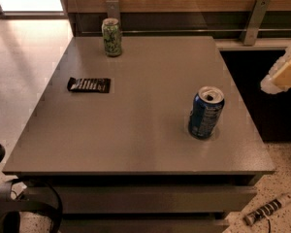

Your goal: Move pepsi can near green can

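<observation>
Dark blue aluminium pepsi can [206,113] upright, front-right on grey tabletop [140,135]; pale green can [111,37] back-left; flat black snack packet [88,84] left; cream gripper [282,72] at right edge.
</observation>
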Robot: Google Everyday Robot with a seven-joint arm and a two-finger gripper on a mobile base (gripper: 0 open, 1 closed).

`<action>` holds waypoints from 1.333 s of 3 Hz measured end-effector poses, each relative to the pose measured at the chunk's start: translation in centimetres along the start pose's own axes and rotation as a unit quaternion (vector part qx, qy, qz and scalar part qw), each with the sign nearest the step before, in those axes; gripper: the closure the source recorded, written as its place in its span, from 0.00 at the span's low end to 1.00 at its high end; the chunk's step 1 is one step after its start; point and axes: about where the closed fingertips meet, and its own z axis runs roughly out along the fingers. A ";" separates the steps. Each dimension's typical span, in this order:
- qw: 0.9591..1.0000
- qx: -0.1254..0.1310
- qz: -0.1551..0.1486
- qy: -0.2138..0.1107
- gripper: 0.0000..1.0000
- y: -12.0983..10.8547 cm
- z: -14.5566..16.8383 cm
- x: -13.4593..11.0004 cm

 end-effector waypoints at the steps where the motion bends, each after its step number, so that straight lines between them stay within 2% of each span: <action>1: 0.993 -0.020 0.063 -0.093 0.00 -0.3 3.5 2.3; 2: 0.982 -0.040 0.101 -0.156 0.00 1.4 5.2 2.5; 3: 0.970 -0.054 0.129 -0.200 0.00 3.4 5.9 2.7; 4: 0.966 -0.057 0.137 -0.214 0.00 4.0 5.7 2.4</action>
